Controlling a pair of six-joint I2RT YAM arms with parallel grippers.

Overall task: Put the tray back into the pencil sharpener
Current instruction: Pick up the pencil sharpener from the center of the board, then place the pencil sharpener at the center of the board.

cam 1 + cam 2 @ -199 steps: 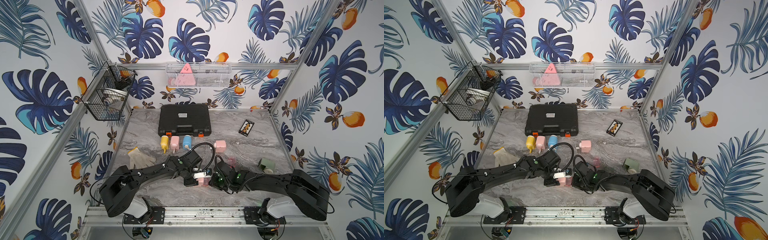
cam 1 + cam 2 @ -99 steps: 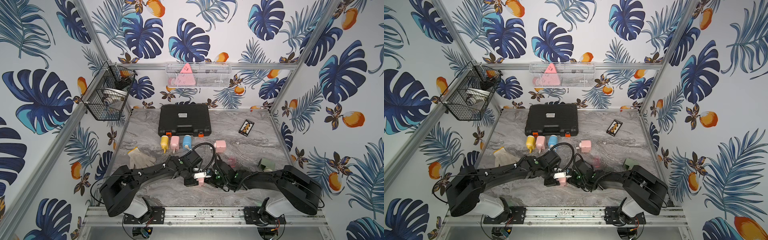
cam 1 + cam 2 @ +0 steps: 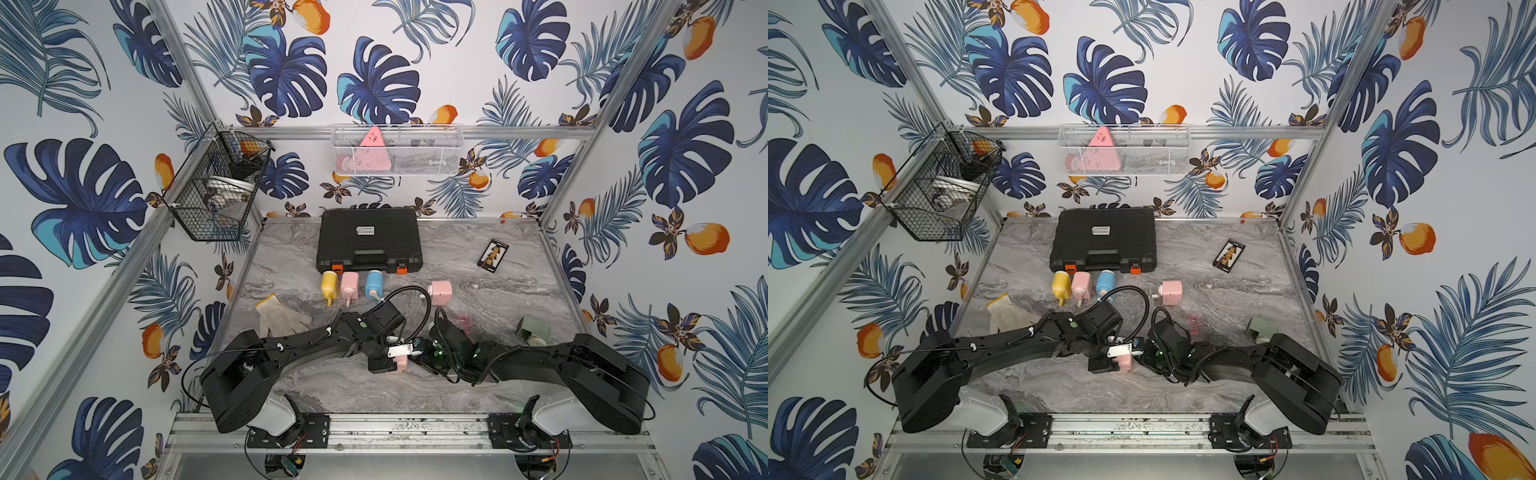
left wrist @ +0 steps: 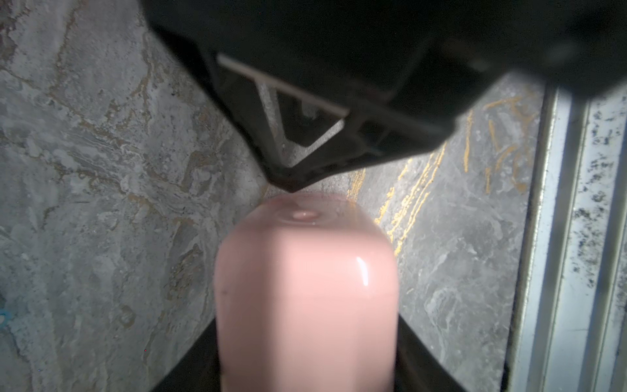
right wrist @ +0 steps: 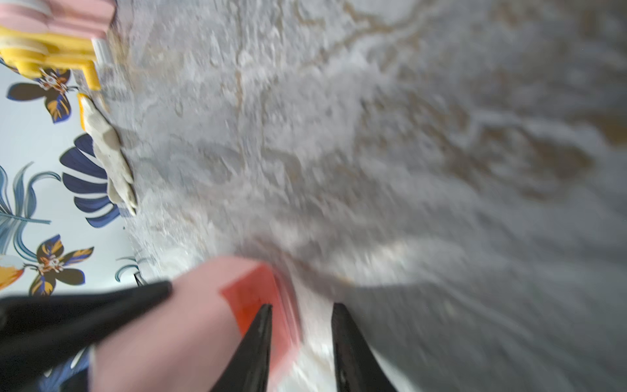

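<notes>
Pink pencil sharpener (image 3: 402,363) low near front rail (image 4: 559,237), clamped in left gripper (image 3: 392,359). Red tray (image 5: 251,298) looks seated in its end. Right gripper (image 5: 302,315) jaws parted, one finger overlapping the tray's edge, nothing between. Bare marble table (image 5: 407,135) beyond, blurred.

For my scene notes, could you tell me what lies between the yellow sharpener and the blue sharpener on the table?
A pink sharpener lies between the yellow sharpener and the blue sharpener; both top views show it.
</notes>
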